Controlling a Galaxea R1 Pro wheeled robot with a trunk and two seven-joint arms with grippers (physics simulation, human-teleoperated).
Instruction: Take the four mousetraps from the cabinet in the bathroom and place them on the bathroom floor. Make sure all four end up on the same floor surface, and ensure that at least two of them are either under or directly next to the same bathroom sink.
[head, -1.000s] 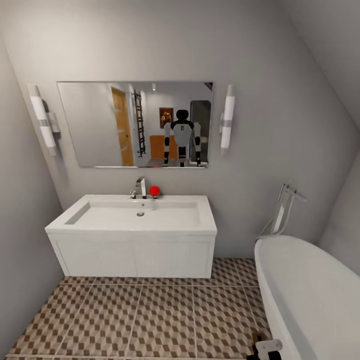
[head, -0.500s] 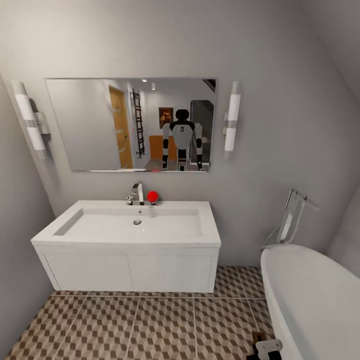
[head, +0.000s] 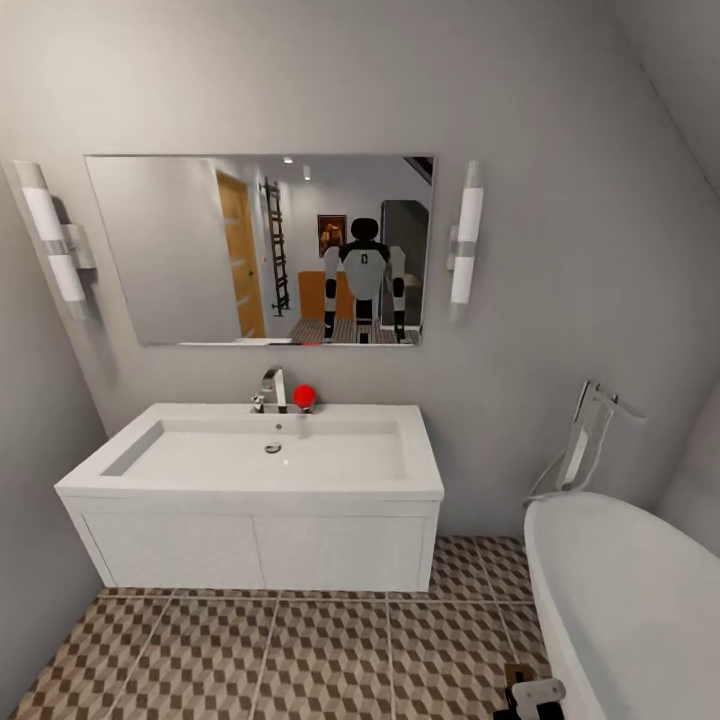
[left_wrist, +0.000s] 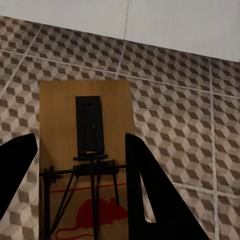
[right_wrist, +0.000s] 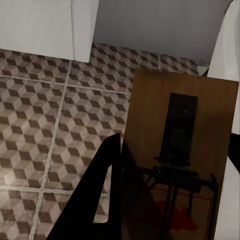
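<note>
My left gripper (left_wrist: 80, 182) is shut on a mousetrap (left_wrist: 65, 115), a flat wooden board with a black bar, wire spring and red mouse print, held above the bathroom floor (left_wrist: 175, 100). In my right gripper (right_wrist: 172, 192) sits a second mousetrap (right_wrist: 155, 110), the fingers shut on it over the cube-patterned tiles. The head view catches the right gripper (head: 537, 693) at the bottom edge beside the tub. The bathroom sink (head: 250, 490), white with a chrome faucet (head: 272, 388), stands straight ahead on its two-door vanity. The orange-brown cabinet (head: 316, 296) appears as a reflection in the mirror.
A white bathtub (head: 620, 600) with a chrome filler (head: 590, 430) takes up the right side. A red ball (head: 304, 396) rests by the faucet. Walls close in on the left and behind the sink. Open tiled floor (head: 300, 660) lies in front of the vanity.
The head camera has come nearer, so the sink and mirror look larger and shifted. The right gripper keeps its place at the bottom edge of the view.
</note>
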